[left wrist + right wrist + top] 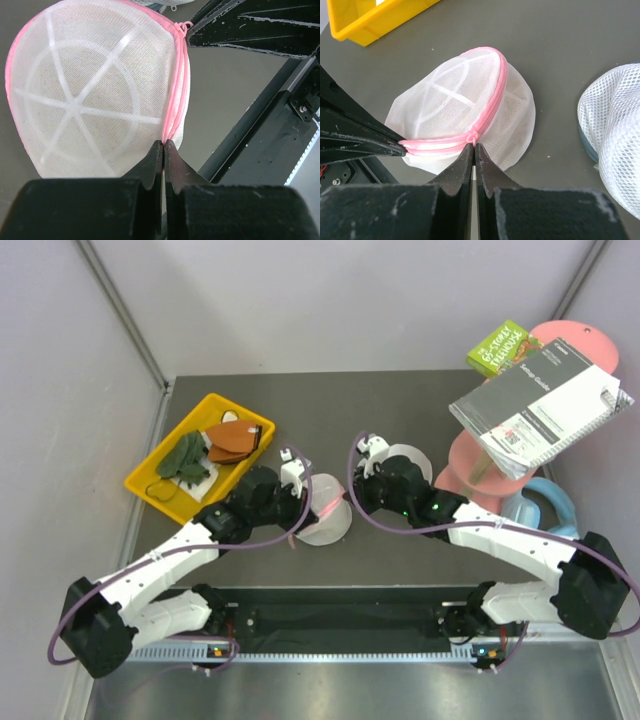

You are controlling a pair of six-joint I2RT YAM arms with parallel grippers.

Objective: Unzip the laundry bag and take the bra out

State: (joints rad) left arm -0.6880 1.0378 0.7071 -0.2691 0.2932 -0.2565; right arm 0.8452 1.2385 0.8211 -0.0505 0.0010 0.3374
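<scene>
Pinching the bag from both sides, the two arms are at the very start of the unzipping step. The laundry bag (325, 522) lies on the table (400, 400) near its middle, between the grippers, its zipper closed all the way round as far as the wrist views show.

The left gripper (163, 144) is clenched on the pink rim (177, 90) at the bag's near left edge, with the fingertips squeezing the zipper seam flat. The right gripper (474, 146) is clenched too, its tips meeting at the zipper pull (475, 136), a small pink knot on the rim. It looks gripped there, though the pull is too small to tell how firmly.

The bra is not in sight. No orange-yellow fabric shows through the white mesh, so I judge that it is inside, but I cannot confirm this.

A yellow tray (370, 25) sits to the far left, and a plain white mesh dome (615, 125) lies just right of the bag.

The next move calls for the left hold to anchor the rim. The right arm should draw the pull along the curve of the seam, away from the left fingers, following the arc rather than tugging straight. A straight tug would likely drag or lift the light bag instead of running the zip.
</scene>
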